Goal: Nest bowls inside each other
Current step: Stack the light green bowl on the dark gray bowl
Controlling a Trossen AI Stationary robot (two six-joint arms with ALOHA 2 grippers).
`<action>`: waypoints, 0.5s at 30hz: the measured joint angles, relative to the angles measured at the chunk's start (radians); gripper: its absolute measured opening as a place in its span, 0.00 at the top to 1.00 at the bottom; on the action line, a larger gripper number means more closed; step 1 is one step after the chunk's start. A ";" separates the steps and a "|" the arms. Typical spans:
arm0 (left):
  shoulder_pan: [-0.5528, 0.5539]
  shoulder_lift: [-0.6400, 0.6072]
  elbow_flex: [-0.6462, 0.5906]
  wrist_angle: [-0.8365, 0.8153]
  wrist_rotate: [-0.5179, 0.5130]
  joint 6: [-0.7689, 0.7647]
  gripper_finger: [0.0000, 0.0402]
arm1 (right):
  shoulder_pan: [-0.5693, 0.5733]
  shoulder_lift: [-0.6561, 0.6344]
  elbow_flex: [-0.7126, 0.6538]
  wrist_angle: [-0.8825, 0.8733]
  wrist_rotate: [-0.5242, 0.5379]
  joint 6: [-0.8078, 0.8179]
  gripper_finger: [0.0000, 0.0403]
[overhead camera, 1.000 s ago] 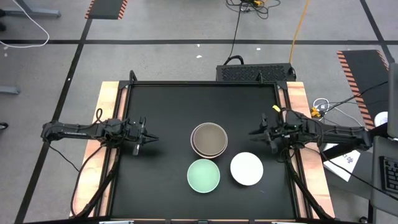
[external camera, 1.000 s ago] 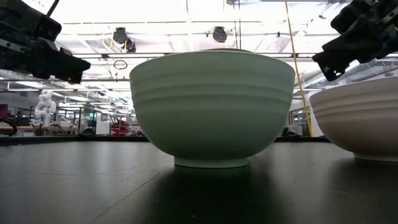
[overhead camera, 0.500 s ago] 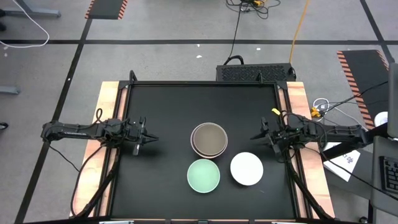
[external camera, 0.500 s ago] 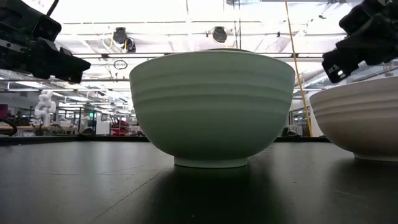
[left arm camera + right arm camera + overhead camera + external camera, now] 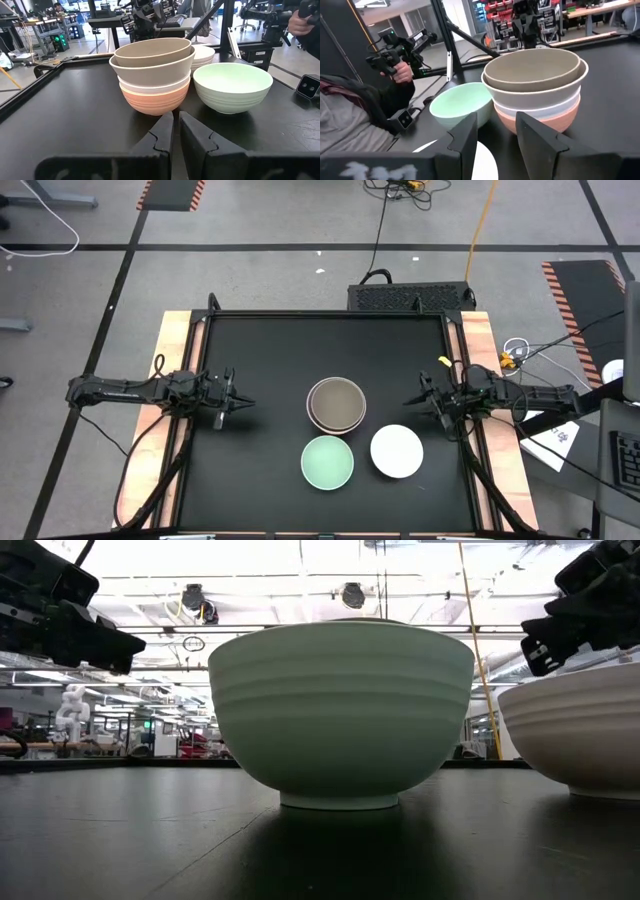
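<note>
Two loose bowls left: mint bowl point(image 5: 327, 462), white bowl point(image 5: 397, 451), near stack point(image 5: 336, 404). I'd send right gripper point(image 5: 411, 399), fingers apart, onto white rim; left gripper point(image 5: 246, 403) fingers together, waits.

The black desk point(image 5: 260, 360) has pale wooden strips point(image 5: 172, 340) along its left and right edges. Just beyond its far edge a dark box point(image 5: 410, 296) sits on the grey floor, with a black cable point(image 5: 378, 230) running away from it. Striped orange and black mats point(image 5: 170, 192) lie on the floor, far left and right. A person's hand point(image 5: 402, 72) holds a black device point(image 5: 395, 50) beside the desk.
</note>
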 joint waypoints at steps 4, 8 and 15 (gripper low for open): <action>0.000 0.000 0.000 0.000 0.000 0.000 0.92 | 0.000 -0.003 -0.001 -0.015 -0.001 -0.015 0.69; 0.000 0.000 0.000 0.000 -0.001 0.009 0.92 | 0.000 -0.003 -0.002 -0.026 -0.001 -0.032 0.69; 0.000 0.000 0.000 -0.004 -0.020 0.051 0.92 | 0.000 -0.003 -0.022 -0.033 -0.001 -0.039 0.69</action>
